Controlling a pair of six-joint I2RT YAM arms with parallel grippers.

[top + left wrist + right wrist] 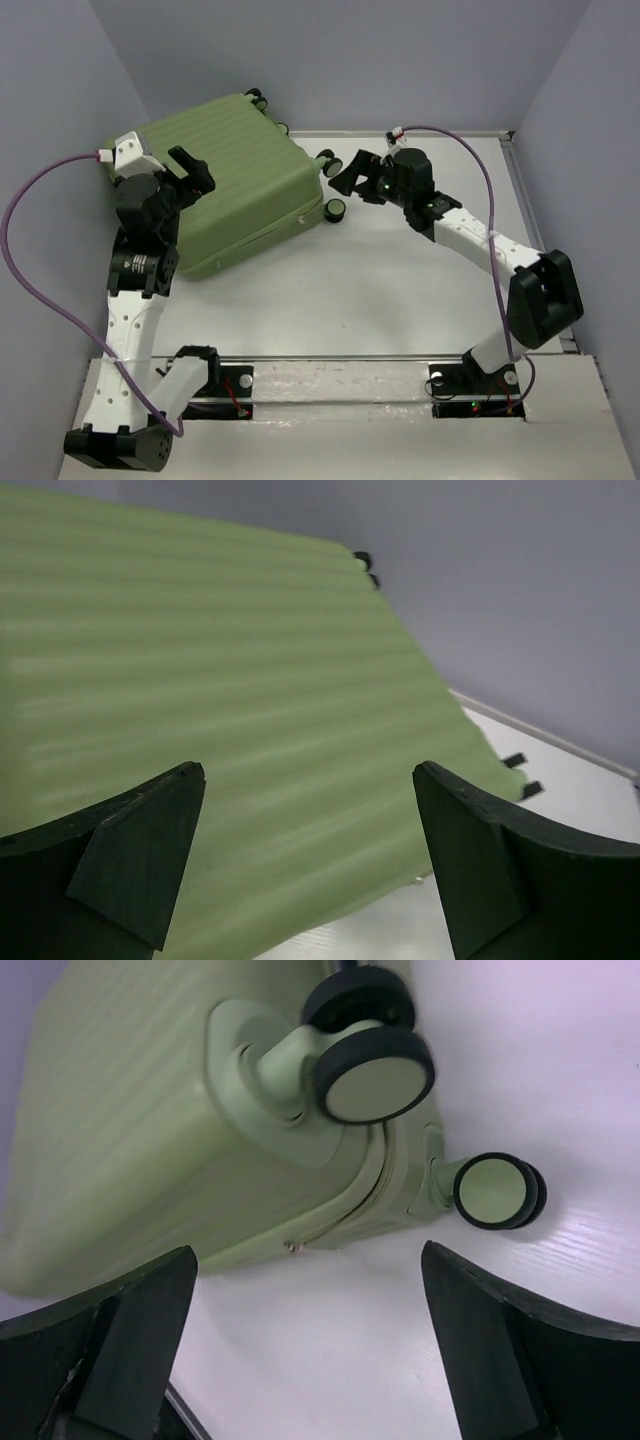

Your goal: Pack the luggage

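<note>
At the 10 o'clock part of the surface [400,290], as the top view shows it, the luggage [235,180] lies flat with both shell halves brought together. No loose article is visible on the surface around it. The contents cannot be seen. Judgement: the loading and the closing of the lid appear complete. What may remain is securing the seam [350,1200]; whether it is fastened along its full length cannot be told.

The left fingers [192,170] are spread apart and hold nothing. They hang over the ribbed top shell near its 9 o'clock edge; contact with the shell cannot be confirmed. The right fingers [345,175] are likewise spread apart and empty. They sit just beside the luggage at its 3 o'clock corner, facing the wheels [375,1070].

Appearance of the luggage:
- Hard shell, light green, with parallel ribs running across the top face.
- Caster wheels in pairs, black tyres with pale green hubs, on green moulded brackets at the 3 o'clock end.
- The four visible pairs project sideways; one wheel appears to rest on the surface.
</note>
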